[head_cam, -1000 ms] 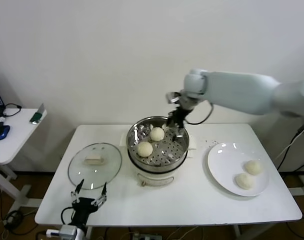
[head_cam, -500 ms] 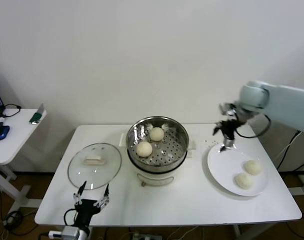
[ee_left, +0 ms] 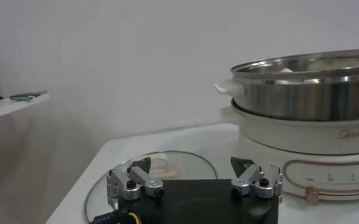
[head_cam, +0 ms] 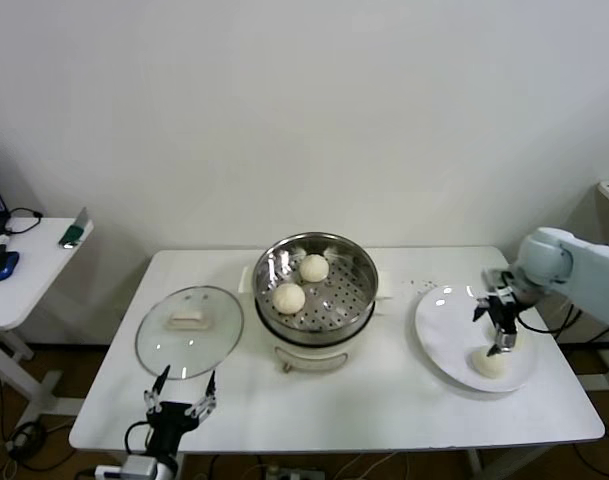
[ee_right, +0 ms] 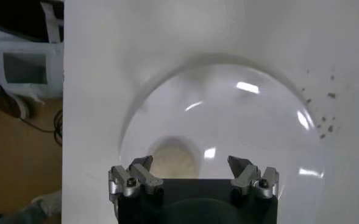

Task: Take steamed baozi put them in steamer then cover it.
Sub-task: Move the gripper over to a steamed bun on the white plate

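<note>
The steamer (head_cam: 365, 296) stands mid-table with two steamed baozi (head_cam: 315, 267) (head_cam: 290, 298) on its perforated tray. Its cover (head_cam: 190, 330), a glass lid with a cream handle, lies flat on the table to the left. My right gripper (head_cam: 500, 340) hangs open just above the white plate (head_cam: 444, 335). One baozi (head_cam: 489, 364) shows beside it on the plate. In the right wrist view a baozi (ee_right: 174, 158) lies under the open right gripper (ee_right: 191, 167), nearer one finger. My left gripper (head_cam: 180, 395) waits open at the table's front edge, facing the cover (ee_left: 185, 163) and steamer (ee_left: 307, 91).
A small side table (head_cam: 29, 275) stands at the far left with a blue mouse (head_cam: 2, 262) and a green item (head_cam: 72, 236). Dark specks (head_cam: 424, 285) dot the table between steamer and plate. The plate lies near the table's right edge.
My right arm swung from over the steamer to the right and came down over the plate, gripper open throughout. The left arm stayed put.
</note>
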Action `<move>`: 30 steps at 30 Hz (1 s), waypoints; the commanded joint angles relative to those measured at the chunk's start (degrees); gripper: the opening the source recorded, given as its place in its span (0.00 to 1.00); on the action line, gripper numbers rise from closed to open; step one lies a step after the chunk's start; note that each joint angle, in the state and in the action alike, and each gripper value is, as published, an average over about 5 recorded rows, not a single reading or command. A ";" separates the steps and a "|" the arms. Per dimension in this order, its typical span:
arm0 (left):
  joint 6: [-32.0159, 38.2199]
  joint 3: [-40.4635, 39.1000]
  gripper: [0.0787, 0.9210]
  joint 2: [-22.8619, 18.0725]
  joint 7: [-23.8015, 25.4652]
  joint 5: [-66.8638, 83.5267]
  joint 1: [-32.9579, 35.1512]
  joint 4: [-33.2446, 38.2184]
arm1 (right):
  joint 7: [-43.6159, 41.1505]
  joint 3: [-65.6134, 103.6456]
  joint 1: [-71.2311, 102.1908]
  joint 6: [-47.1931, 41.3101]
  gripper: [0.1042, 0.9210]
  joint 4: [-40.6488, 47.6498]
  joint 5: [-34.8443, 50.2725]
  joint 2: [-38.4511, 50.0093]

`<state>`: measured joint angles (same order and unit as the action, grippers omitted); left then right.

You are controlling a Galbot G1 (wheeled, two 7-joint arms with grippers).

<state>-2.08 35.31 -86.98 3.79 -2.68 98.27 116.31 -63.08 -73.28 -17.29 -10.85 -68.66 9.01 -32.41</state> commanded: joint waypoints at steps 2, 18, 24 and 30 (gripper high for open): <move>-0.45 0.25 0.88 -0.39 -0.07 -0.08 -0.28 0.11 | -0.41 10.07 11.77 1.28 0.88 4.85 -7.51 0.45; -0.32 0.53 0.88 -0.29 -0.14 -0.26 -0.32 -0.68 | -0.48 10.10 12.77 2.59 0.88 6.43 -7.88 -1.68; -0.20 0.56 0.88 -0.27 -0.14 -0.39 -0.19 -0.68 | -0.34 9.91 12.14 3.04 0.79 7.07 -7.71 -2.32; -0.12 0.60 0.88 -0.27 -0.14 -0.44 -0.11 -0.75 | -0.45 8.70 9.88 4.16 0.73 7.81 -7.40 -2.70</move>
<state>-2.24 35.87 -87.24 3.65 -3.11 98.10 115.65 -63.49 -64.39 -6.50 -7.46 -61.74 1.96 -34.84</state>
